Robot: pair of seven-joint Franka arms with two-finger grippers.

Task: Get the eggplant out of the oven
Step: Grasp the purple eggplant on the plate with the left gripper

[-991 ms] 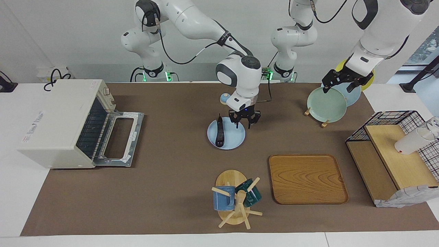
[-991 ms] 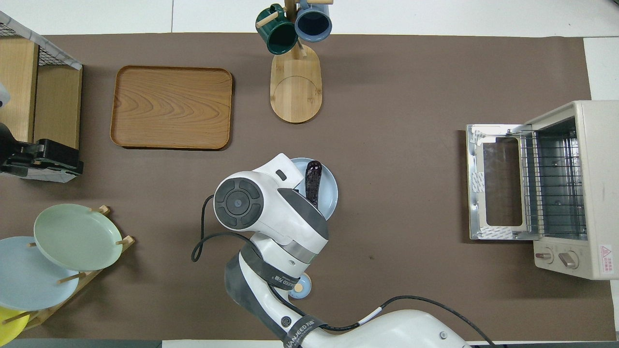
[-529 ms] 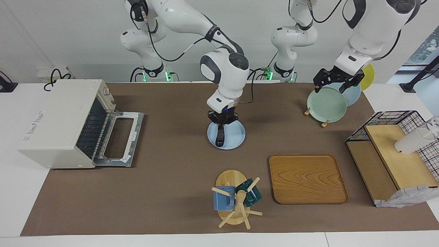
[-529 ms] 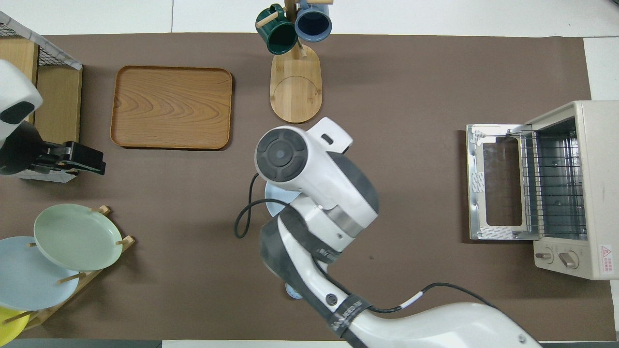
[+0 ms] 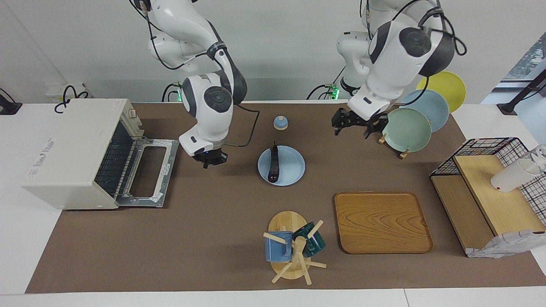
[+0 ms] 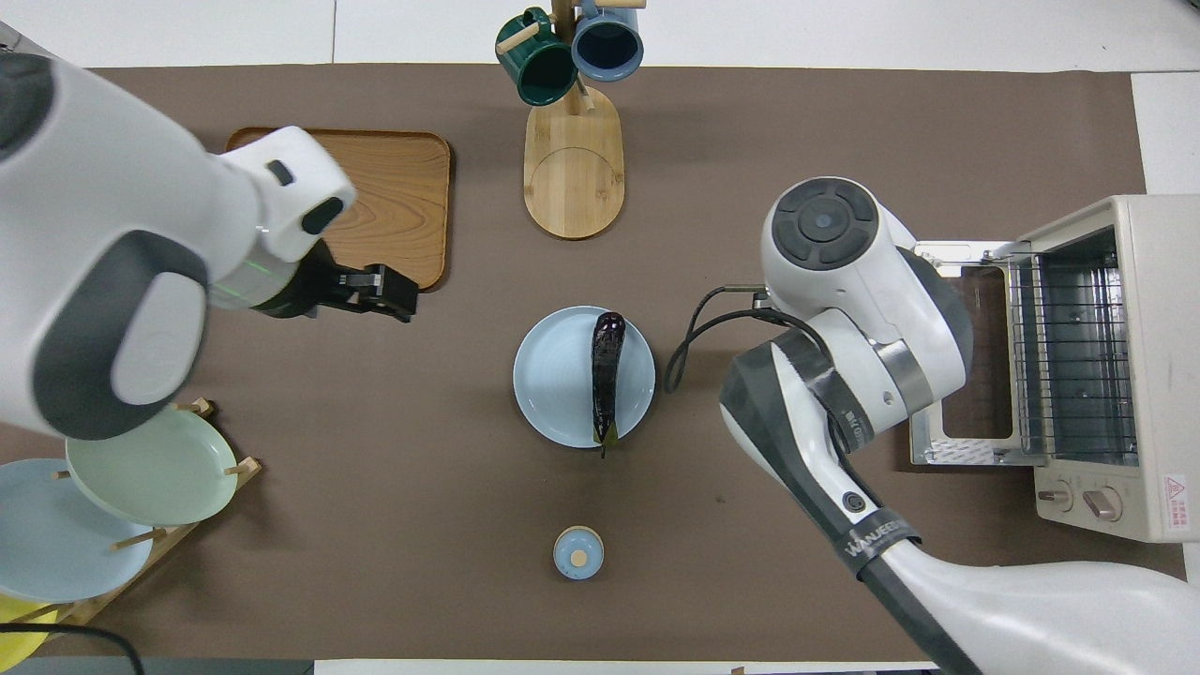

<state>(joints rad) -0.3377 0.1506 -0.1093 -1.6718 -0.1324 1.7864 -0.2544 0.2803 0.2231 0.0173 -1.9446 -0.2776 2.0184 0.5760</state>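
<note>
The dark eggplant (image 5: 273, 164) lies on a light blue plate (image 5: 293, 172) at the middle of the mat, outside the oven; it also shows in the overhead view (image 6: 607, 373) on the plate (image 6: 553, 375). The cream oven (image 5: 72, 149) stands at the right arm's end with its door (image 5: 149, 177) dropped open and its rack bare (image 6: 1073, 356). My right gripper (image 5: 209, 161) hangs empty over the mat between the oven door and the plate. My left gripper (image 5: 350, 131) is open and empty over the mat between the plate and the plate rack.
A small blue knobbed lid (image 5: 280, 123) sits nearer to the robots than the plate. A mug tree (image 5: 294, 249) and a wooden tray (image 5: 381, 221) lie farther out. A plate rack (image 5: 406, 130) and a wire basket shelf (image 5: 490, 179) stand at the left arm's end.
My right gripper has left the plate and moved toward the oven's end; the eggplant stays on the plate. My left gripper has swung from the plate rack toward the table's middle.
</note>
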